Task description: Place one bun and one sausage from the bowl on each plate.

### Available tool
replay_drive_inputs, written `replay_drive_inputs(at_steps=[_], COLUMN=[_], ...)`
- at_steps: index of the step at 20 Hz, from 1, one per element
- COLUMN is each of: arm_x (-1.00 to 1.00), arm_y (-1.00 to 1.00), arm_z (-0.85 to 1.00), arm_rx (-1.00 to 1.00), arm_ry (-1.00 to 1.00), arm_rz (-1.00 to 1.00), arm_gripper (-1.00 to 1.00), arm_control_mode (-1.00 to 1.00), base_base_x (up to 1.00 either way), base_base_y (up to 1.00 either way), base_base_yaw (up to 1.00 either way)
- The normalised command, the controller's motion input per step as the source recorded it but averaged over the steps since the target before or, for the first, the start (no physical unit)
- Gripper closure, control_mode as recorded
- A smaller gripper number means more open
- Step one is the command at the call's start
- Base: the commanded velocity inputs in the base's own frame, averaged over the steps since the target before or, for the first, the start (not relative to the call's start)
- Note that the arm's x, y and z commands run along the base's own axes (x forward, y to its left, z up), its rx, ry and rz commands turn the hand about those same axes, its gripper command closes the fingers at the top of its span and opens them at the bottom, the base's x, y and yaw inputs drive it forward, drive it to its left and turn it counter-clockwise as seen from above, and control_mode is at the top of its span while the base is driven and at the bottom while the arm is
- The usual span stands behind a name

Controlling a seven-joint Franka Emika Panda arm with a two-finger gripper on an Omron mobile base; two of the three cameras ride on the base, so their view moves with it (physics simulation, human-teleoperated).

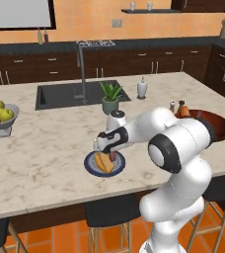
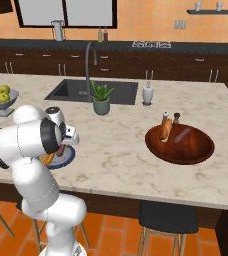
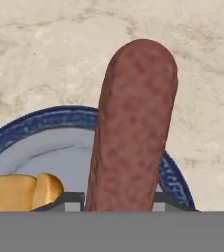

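Reddish-brown and speckled, a sausage (image 3: 133,128) stands pinched between the gripper's (image 3: 118,199) two dark fingertips, sticking out lengthwise from the hand. The gripper (image 1: 110,154) hangs just above the dark blue plate (image 1: 90,165), which sits near the front edge of the marble counter (image 1: 45,143). One bun (image 3: 20,192) already lies on that plate, just beside the held sausage; whether the sausage's far end touches the plate cannot be told. In the right base view the plate (image 2: 70,156) is partly hidden behind the arm.

Well apart, near the counter's right end, rests the wide wooden bowl (image 2: 196,150), with a second bun (image 2: 165,131) leaning against its back wall and a second sausage (image 2: 182,135) lying beside it. Two small shakers (image 2: 170,119) stand just behind the bowl's rim. A potted plant (image 1: 111,96) stands by the sink (image 1: 60,94) near the counter's back edge, and a grey fruit bowl (image 1: 1,123) sits toward the left end.
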Motion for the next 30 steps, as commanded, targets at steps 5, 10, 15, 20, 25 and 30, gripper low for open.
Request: replay_drive_inputs(at_steps=[5, 10, 15, 20, 25, 30], arm_x=[-0.09, -0.40, -0.22, 0.00, -0.35, -1.00], arm_y=[0.33, -0.02, -0.04, -0.19, -0.35, -0.78], arm_z=[-0.31, -0.04, 0.00, 0.68, 0.75, 0.24], arm_rx=[0.00, 0.00, 0.00, 0.00, 0.00, 0.00], arm_ry=[-0.01, -0.02, -0.01, 0.00, -0.01, -0.20], arm_rz=[0.06, 0.01, 0.00, 0.00, -0.08, -0.14], arm_gripper=[1.00, -1.00, -1.00, -1.00, -1.00, -1.00], arm_control_mode=[-1.00, -1.00, -1.00, -1.00, -1.00, -1.00], base_base_x=[0.00, 0.00, 0.00, 0.00, 0.00, 0.00], base_base_y=[0.00, 0.00, 0.00, 0.00, 0.00, 0.00], base_base_yaw=[0.00, 0.00, 0.00, 0.00, 0.00, 0.00])
